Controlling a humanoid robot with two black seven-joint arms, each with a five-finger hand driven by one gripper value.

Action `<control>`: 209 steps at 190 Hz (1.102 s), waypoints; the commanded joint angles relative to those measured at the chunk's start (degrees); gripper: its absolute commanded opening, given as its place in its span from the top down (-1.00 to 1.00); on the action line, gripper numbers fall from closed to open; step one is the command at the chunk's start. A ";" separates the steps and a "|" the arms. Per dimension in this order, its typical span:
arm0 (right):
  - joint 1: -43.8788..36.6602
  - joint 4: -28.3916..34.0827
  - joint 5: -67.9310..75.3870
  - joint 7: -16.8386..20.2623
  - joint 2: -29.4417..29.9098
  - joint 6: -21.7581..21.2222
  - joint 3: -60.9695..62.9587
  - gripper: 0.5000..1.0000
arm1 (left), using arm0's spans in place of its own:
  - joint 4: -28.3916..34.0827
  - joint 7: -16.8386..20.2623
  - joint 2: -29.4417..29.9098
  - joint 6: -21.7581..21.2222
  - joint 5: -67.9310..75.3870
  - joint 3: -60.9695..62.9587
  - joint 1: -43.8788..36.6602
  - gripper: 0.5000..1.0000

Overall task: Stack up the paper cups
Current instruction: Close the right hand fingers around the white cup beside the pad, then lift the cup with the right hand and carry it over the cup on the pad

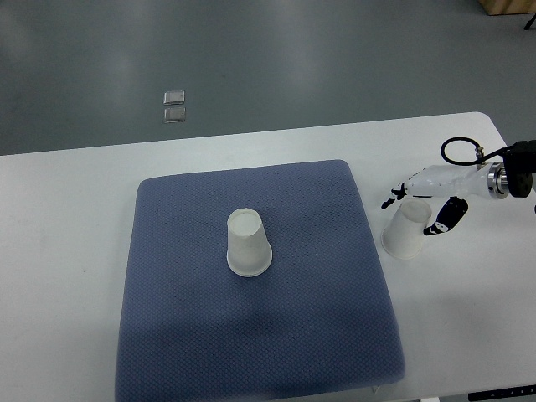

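Gripping paper cup (408,228), right robot hand (423,201)

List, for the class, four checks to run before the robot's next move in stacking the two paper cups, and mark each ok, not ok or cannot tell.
1. Right robot hand at the cup on the table: ok, fingers on both sides of its base.
2. Grip firm enough to lift: cannot tell.
3. Target cup on the blue mat upside down and upright: ok.
4. Path between the two cups free: ok, only bare mat and white table.
5. Left robot hand out of the way: ok, not in view.
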State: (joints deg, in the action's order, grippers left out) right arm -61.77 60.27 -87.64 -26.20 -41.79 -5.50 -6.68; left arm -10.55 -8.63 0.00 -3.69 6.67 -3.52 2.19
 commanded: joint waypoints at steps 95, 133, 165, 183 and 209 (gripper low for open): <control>-0.01 0.47 -0.25 -0.26 0.22 -0.47 -0.09 0.30 | 0.00 0.02 0.00 0.00 0.01 0.00 0.00 -1.00; -0.71 0.47 -0.25 -0.34 0.13 -0.56 -0.09 0.41 | 0.00 -0.07 0.00 0.00 0.01 0.00 0.00 -1.00; -2.12 0.47 -0.17 -0.34 -0.31 -0.56 0.00 0.45 | 0.00 0.02 0.00 0.00 0.01 0.00 0.00 -1.00; -3.70 0.47 -0.08 -0.34 -0.49 -0.56 0.00 0.46 | 0.00 0.02 0.00 0.00 -0.08 0.00 0.00 -1.00; -7.31 0.64 0.10 -0.34 -0.66 -1.97 0.09 0.46 | 0.00 0.02 0.00 0.00 0.01 0.00 0.00 -1.00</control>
State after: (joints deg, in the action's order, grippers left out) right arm -66.62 60.74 -87.68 -26.54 -42.38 -6.50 -6.67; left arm -10.55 -8.63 0.00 -3.69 6.67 -3.52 2.20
